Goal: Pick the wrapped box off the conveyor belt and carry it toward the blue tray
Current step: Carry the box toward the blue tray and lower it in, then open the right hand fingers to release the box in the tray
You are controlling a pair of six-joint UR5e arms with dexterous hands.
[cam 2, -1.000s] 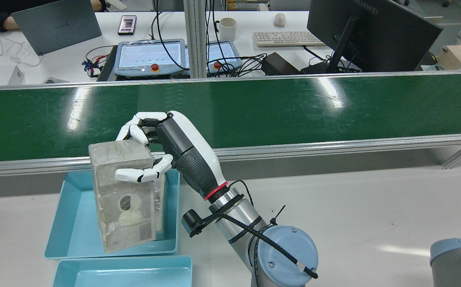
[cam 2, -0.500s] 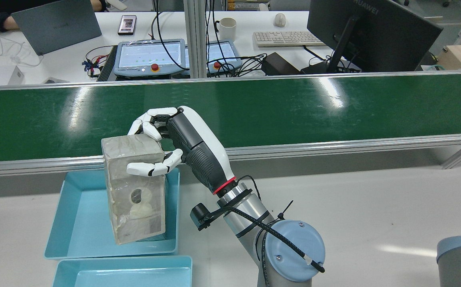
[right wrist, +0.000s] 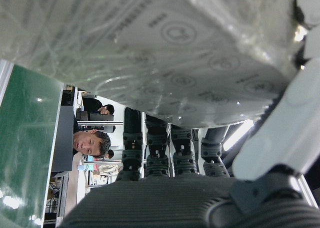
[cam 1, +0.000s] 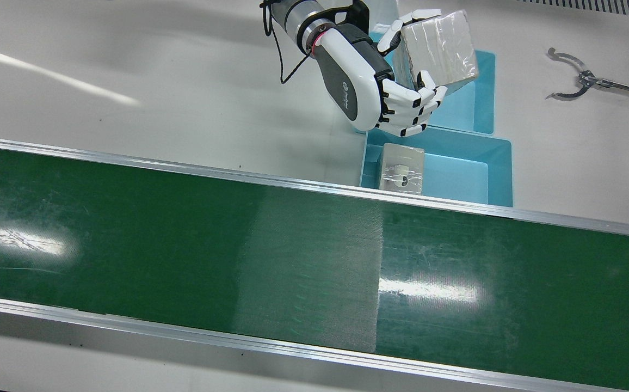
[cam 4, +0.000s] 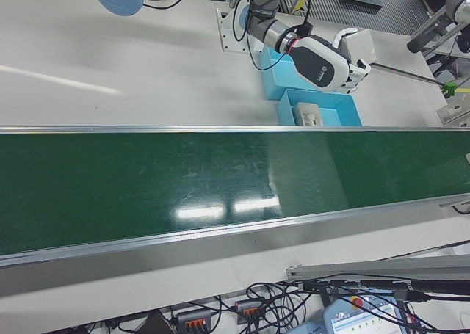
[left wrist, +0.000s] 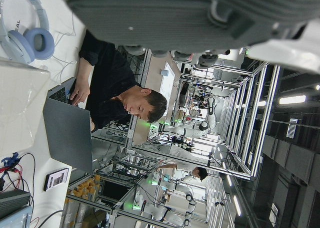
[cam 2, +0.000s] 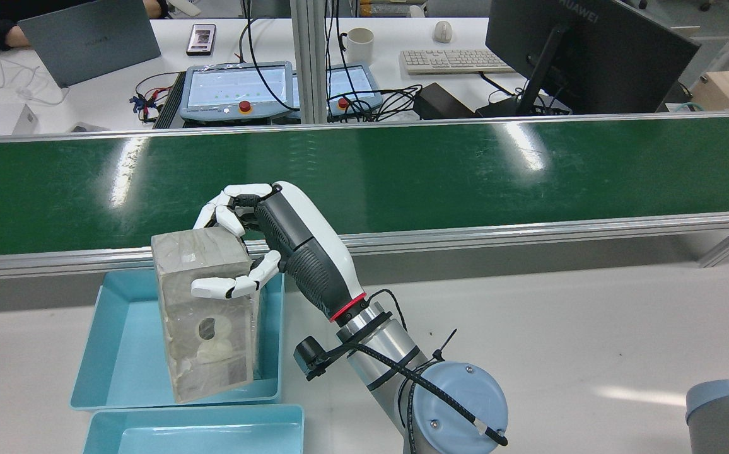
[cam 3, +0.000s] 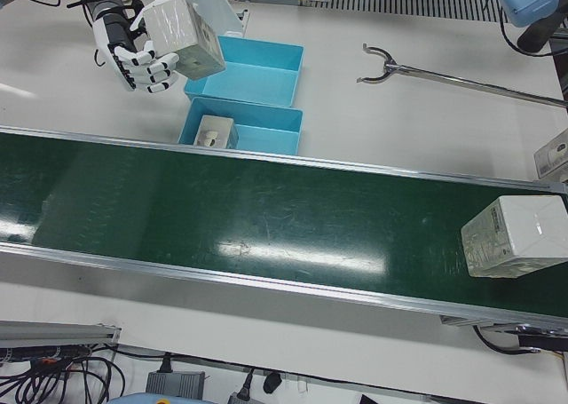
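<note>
My right hand is shut on the wrapped box, a tall grey box in clear film, with fingers over its top and its near face. It hangs tilted above the blue tray beside the belt. From the front, the right hand holds the wrapped box above two blue trays. In the right hand view the wrapped box fills the upper half of the picture. Of my left hand only the grey palm shows, so its fingers are unclear.
The belt-side tray holds another wrapped box. A second blue tray lies closer to the robot. One more wrapped box rides the green conveyor belt at its far end. A metal grabber tool lies on the white table.
The right hand with the box went a little right and up. It has since come back left and lower, still over the tray. The grip is unchanged.
</note>
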